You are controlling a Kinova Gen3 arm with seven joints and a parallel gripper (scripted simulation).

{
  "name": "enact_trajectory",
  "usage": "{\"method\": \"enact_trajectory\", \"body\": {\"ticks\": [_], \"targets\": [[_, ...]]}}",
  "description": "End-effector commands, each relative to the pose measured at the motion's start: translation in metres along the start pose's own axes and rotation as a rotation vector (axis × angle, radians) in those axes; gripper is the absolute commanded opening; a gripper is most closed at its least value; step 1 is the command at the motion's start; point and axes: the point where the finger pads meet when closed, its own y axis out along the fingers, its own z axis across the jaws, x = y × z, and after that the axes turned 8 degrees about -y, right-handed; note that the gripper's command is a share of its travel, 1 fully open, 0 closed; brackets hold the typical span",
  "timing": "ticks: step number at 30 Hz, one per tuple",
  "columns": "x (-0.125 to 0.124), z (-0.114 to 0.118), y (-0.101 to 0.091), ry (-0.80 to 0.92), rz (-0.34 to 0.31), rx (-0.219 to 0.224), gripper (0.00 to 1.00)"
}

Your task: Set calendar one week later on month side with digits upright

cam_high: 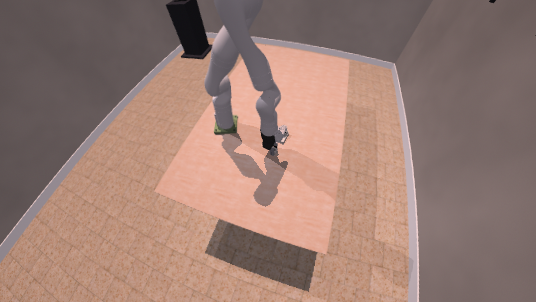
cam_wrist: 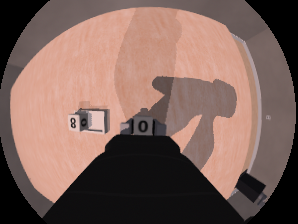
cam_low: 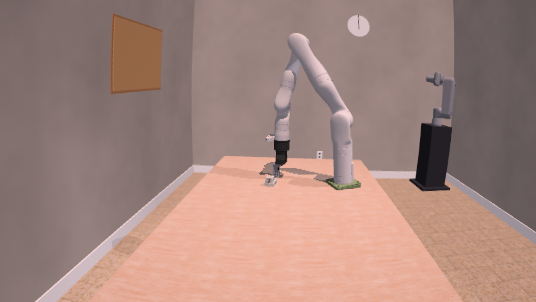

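The gripper (cam_high: 273, 151) (cam_low: 276, 171) (cam_wrist: 143, 127) points down and is shut on a small pale cube (cam_wrist: 143, 126). The cube's face towards the wrist camera shows an upright 0. The small white tray (cam_high: 282, 141) (cam_low: 270, 183) (cam_wrist: 101, 131) lies apart from the gripper, to its left in the wrist view. The other cube (cam_wrist: 73, 122) is at the tray's left end in that view; it shows an 8 and, on a shaded side, a round digit too small to read surely. The right part of the tray is empty. The month's name cannot be read.
The arm's green base plate (cam_high: 218, 132) (cam_low: 354, 185) is fixed on the pink table (cam_high: 240, 200) (cam_low: 270, 240) (cam_wrist: 55, 90), to one side of the gripper. A black pedestal (cam_high: 188, 30) (cam_low: 433, 155) with a small arm stands off the table. Arm shadows fall beside the gripper.
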Motion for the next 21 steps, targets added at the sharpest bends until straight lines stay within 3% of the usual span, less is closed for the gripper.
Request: {"method": "enact_trajectory", "body": {"ticks": [1,10,11,13,14,16,17,21], "targets": [[-0.0004,0.0001,-0.0004,0.0,0.001,0.0,0.6],[-0.0004,0.0001,-0.0004,0.0,0.001,0.0,0.6],[-0.0004,0.0001,-0.0004,0.0,0.001,0.0,0.66],[-0.0004,0.0001,-0.0004,0.0,0.001,0.0,0.66],[-0.0004,0.0001,-0.0004,0.0,0.001,0.0,0.72],[-0.0004,0.0001,-0.0004,0.0,0.001,0.0,0.72],[-0.0004,0.0001,-0.0004,0.0,0.001,0.0,0.78],[-0.0004,0.0001,-0.0004,0.0,0.001,0.0,0.84]]}}
